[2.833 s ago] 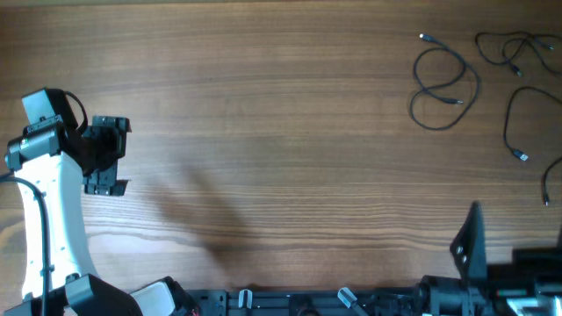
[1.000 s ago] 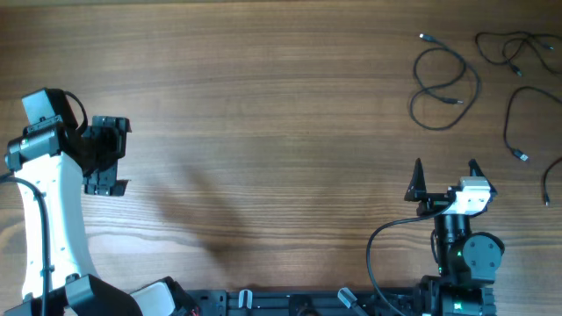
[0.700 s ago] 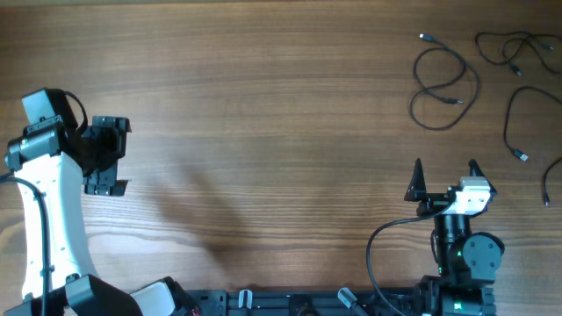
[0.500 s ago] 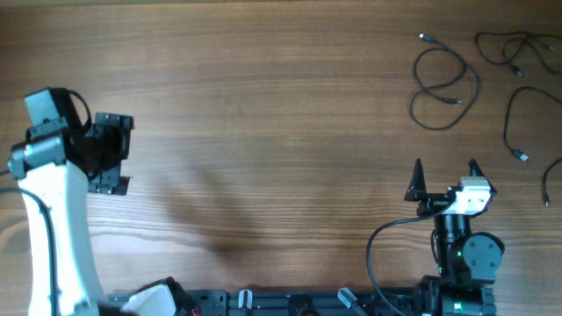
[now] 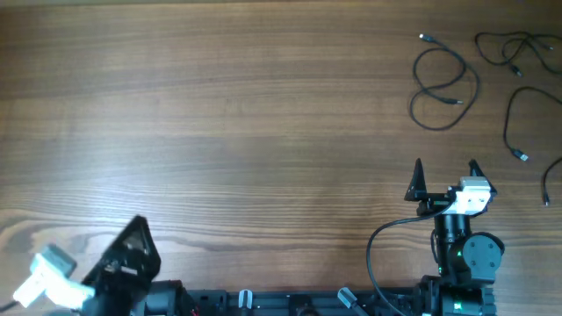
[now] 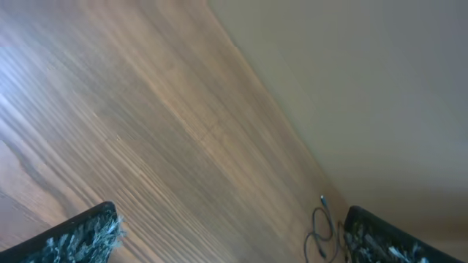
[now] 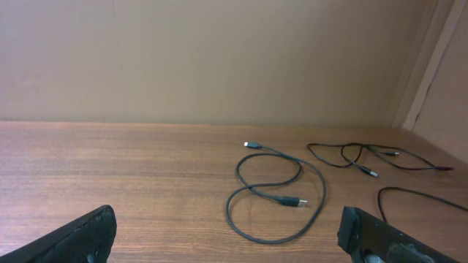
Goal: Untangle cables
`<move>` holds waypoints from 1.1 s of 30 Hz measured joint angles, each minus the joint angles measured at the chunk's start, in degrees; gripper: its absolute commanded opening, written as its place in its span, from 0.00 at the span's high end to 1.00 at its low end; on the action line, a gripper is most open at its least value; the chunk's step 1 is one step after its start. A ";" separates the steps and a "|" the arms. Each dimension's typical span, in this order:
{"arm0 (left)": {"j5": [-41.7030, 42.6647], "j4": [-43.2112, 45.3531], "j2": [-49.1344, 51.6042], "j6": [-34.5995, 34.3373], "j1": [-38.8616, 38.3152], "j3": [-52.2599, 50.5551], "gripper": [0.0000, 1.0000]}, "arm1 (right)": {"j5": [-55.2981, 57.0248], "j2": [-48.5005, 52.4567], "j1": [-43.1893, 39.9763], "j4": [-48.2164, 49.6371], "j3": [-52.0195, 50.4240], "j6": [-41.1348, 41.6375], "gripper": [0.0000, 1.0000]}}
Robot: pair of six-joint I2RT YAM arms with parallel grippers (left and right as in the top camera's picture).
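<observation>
Several thin black cables lie at the table's far right. One cable (image 5: 445,81) (image 7: 274,191) lies alone in a loose loop. One more crosses over itself in a tangle (image 5: 518,48) (image 7: 363,155) at the back right corner. Another curved cable (image 5: 511,123) (image 7: 420,196) lies nearer the front. My right gripper (image 5: 445,171) (image 7: 230,247) stands open and empty, well short of the looped cable. My left gripper (image 5: 130,254) (image 6: 230,250) is open and empty at the front left corner, tilted, with the looped cable (image 6: 320,232) far off between its fingers.
Another thin cord (image 5: 551,180) runs off the right edge. The arm mounts (image 5: 334,303) line the front edge. A tan wall (image 7: 219,58) rises behind the table.
My left arm has swung down from the left side of the table to the front left corner. The right arm, raised earlier, has held still over the last second. The cables have not moved.
</observation>
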 measured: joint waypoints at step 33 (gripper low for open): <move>3.96 70.53 -16.04 37.22 -5.55 -64.92 0.00 | 0.02 0.00 0.00 -0.02 0.00 0.17 0.00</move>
